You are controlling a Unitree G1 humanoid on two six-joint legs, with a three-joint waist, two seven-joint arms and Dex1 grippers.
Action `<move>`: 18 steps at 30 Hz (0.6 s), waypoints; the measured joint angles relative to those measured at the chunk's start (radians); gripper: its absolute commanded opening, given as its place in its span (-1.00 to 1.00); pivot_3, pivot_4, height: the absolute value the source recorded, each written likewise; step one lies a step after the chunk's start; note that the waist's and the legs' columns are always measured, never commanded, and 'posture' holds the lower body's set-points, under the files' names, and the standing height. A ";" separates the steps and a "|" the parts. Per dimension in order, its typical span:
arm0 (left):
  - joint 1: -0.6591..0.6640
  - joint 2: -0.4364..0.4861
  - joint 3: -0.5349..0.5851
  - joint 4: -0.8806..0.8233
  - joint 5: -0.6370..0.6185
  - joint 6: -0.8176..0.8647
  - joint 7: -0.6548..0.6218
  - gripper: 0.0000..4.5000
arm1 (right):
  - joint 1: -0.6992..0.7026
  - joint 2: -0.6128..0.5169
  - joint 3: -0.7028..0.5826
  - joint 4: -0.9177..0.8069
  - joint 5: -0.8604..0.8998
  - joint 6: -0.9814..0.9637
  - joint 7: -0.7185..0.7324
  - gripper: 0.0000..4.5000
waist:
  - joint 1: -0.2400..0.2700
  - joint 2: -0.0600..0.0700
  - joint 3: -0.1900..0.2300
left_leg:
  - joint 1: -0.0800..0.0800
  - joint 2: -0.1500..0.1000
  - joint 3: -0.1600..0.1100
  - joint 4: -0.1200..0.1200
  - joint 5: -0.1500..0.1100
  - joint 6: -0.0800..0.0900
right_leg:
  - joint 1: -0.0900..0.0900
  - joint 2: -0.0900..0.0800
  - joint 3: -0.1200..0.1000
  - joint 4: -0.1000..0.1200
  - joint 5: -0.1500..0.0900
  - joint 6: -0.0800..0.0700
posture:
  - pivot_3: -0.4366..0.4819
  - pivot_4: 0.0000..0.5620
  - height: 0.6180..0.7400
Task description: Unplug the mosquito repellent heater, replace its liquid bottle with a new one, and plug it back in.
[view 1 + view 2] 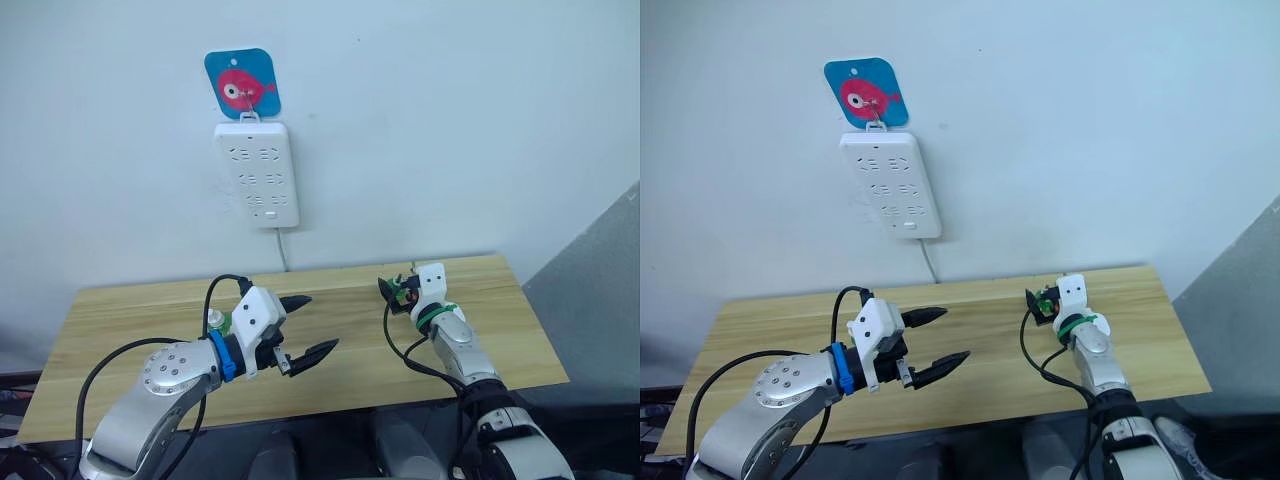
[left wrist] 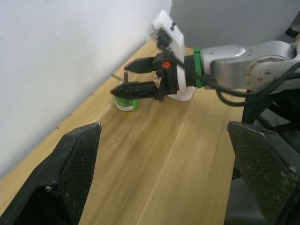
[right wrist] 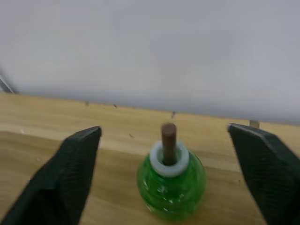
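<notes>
I see my right gripper (image 2: 125, 78) with fingers wide around the green liquid bottle (image 3: 171, 190) — upright on the tabletop (image 1: 130, 320) near the wall; left gripper (image 1: 310, 324) wide open — empty.

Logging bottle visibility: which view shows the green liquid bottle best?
The right wrist view: the green bottle stands upright between the open right hand, wick and white collar clear. The left wrist view shows it small, partly hidden; the eye views show a green sliver.

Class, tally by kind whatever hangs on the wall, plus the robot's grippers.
White multi-socket power strip: 1
Blue square hanger with a pink fish: 1
Grippers with two black fingers: 2 (left gripper, right gripper)
Total: 4
</notes>
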 measured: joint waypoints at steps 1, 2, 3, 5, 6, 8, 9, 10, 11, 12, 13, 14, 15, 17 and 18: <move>0.013 -0.001 0.013 0.004 0.001 -0.025 -0.004 1.00 | 0.032 -0.010 0.004 -0.081 0.000 0.023 0.006 0.99 | 0.003 0.000 0.000 | 0.000 0.000 0.000 0.000 0.000 0.000 | 0.000 0.000 0.000 0.000 0.000 0.000 | -0.28 -0.38 1.00; 0.036 -0.003 0.035 0.007 0.001 -0.051 -0.008 1.00 | 0.075 -0.029 0.016 -0.182 0.000 0.051 0.024 0.99 | 0.007 0.001 0.001 | -0.001 0.000 0.000 0.000 0.000 0.000 | -0.001 0.000 0.000 0.000 -0.001 -0.001 | -0.28 -0.37 1.00; 0.066 -0.003 0.064 0.011 0.000 -0.064 -0.007 1.00 | 0.126 -0.060 0.033 -0.303 0.000 0.086 0.052 0.99 | 0.009 0.001 0.001 | 0.000 0.000 0.000 -0.001 0.000 0.000 | 0.000 0.000 0.000 0.000 -0.001 -0.001 | -0.28 -0.37 1.00; 0.109 -0.004 0.109 0.028 -0.005 -0.064 0.001 1.00 | 0.177 -0.108 0.054 -0.461 0.007 0.156 0.094 0.99 | 0.009 0.000 0.002 | 0.000 0.001 0.000 -0.001 0.000 0.000 | -0.001 0.000 0.000 0.000 -0.002 0.000 | -0.27 -0.34 1.00; 0.137 -0.005 0.136 0.033 -0.017 -0.065 0.000 1.00 | 0.202 -0.141 0.068 -0.555 0.019 0.202 0.125 0.99 | 0.009 0.000 0.004 | 0.000 0.001 0.000 0.000 0.000 0.000 | 0.000 0.000 0.000 0.000 -0.004 0.002 | -0.27 -0.34 1.00; 0.190 -0.018 0.179 0.037 -0.037 -0.084 -0.012 1.00 | 0.222 -0.195 0.088 -0.686 0.049 0.288 0.177 0.99 | 0.009 -0.001 0.006 | 0.000 0.001 0.000 0.000 0.000 0.000 | 0.000 0.000 0.000 0.000 -0.005 0.002 | -0.27 -0.30 1.00; 0.224 -0.038 0.206 0.039 -0.039 -0.116 -0.016 1.00 | 0.228 -0.236 0.107 -0.763 0.078 0.352 0.214 0.99 | 0.009 -0.001 0.008 | 0.001 0.001 0.001 0.000 0.000 0.000 | 0.000 0.000 0.000 0.000 -0.005 0.002 | -0.27 -0.29 1.00; 0.252 -0.049 0.226 0.045 -0.038 -0.138 -0.015 1.00 | 0.230 -0.266 0.121 -0.819 0.099 0.398 0.245 0.99 | 0.009 -0.002 0.009 | 0.001 0.001 0.001 0.000 0.000 0.000 | 0.000 0.000 0.000 0.000 -0.005 0.001 | -0.27 -0.27 1.00; 0.285 -0.069 0.252 0.058 -0.033 -0.163 -0.008 1.00 | 0.228 -0.305 0.141 -0.882 0.128 0.454 0.286 0.99 | 0.010 -0.003 0.010 | 0.001 0.001 0.001 0.000 0.000 0.000 | 0.000 0.000 0.000 0.000 -0.006 0.001 | -0.27 -0.25 1.00; 0.310 -0.079 0.272 0.076 -0.028 -0.182 0.001 1.00 | 0.225 -0.335 0.158 -0.929 0.149 0.491 0.319 0.99 | 0.011 -0.004 0.012 | 0.002 0.001 0.001 0.000 0.000 0.000 | 0.001 0.000 0.000 0.000 -0.007 -0.001 | -0.26 -0.23 1.00; 0.330 -0.088 0.294 0.096 -0.022 -0.192 0.009 1.00 | 0.218 -0.364 0.174 -0.968 0.161 0.524 0.348 0.99 | 0.011 -0.005 0.016 | 0.003 0.002 0.001 0.000 0.000 0.000 | 0.001 0.000 0.000 0.000 -0.007 -0.002 | -0.26 -0.20 1.00; 0.350 -0.103 0.319 0.124 -0.018 -0.203 0.021 1.00 | 0.206 -0.401 0.190 -1.007 0.177 0.560 0.381 0.99 | 0.012 -0.007 0.023 | 0.003 0.002 0.001 0.000 0.000 0.000 | 0.001 0.000 0.000 0.000 -0.008 -0.004 | -0.25 -0.18 1.00; 0.363 -0.112 0.337 0.150 -0.018 -0.202 0.031 1.00 | 0.194 -0.428 0.199 -1.032 0.189 0.585 0.406 0.99 | 0.013 -0.009 0.029 | 0.003 0.002 0.001 0.000 0.000 0.000 | 0.001 0.000 0.000 0.000 -0.010 -0.007 | -0.24 -0.15 1.00; 0.367 -0.122 0.369 0.207 -0.017 -0.198 0.056 1.00 | 0.169 -0.457 0.221 -1.060 0.193 0.626 0.436 0.99 | 0.018 -0.012 0.039 | 0.002 0.002 0.001 0.000 0.000 0.000 | 0.000 0.000 0.000 0.000 -0.010 -0.007 | -0.21 -0.09 1.00; 0.366 -0.122 0.381 0.225 -0.016 -0.197 0.067 1.00 | 0.159 -0.456 0.224 -1.065 0.194 0.639 0.439 0.99 | 0.019 -0.015 0.043 | 0.002 0.002 0.001 0.000 0.000 0.000 | 0.000 0.000 0.000 0.000 -0.010 -0.007 | -0.20 -0.06 1.00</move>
